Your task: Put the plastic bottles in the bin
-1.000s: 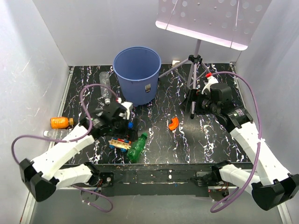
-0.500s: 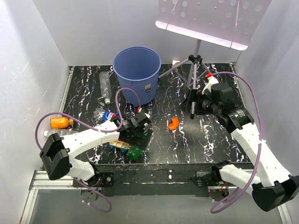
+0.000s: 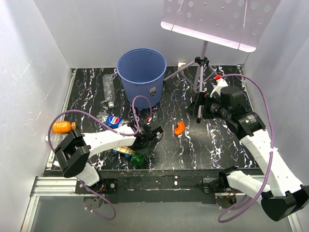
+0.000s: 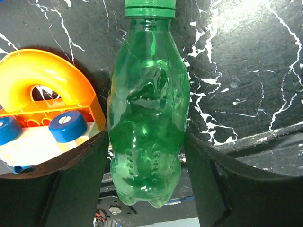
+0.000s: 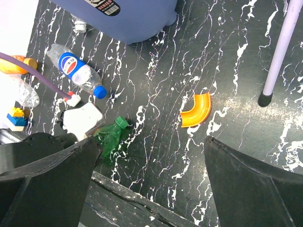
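The green bottle (image 4: 149,94) lay on its side on the dark marbled surface (image 4: 246,71), cap pointing away from the left tool (image 4: 144,142) and its body straight between the two fingers. That tool stood spread, one finger just beside each flank of the bottle. No dent showed in the plastic, so the step in hand looked like the grasp itself, with the tool lined up but not yet squeezing. An orange arch block (image 4: 42,90) with blue studs sat just outside one finger, close enough that I judged it might be nudged as the fingers closed. The bin (image 3: 145,92) stood well apart, farther out across the surface from the left tool. Next came closing firmly on the bottle's waist, lifting clear of the block, then carrying up over the rim. A blue-labelled bottle (image 5: 78,71) and a clear bottle (image 3: 109,89) also waited on the surface. The right tool (image 3: 203,107) hung spread and empty, well away from all of them.
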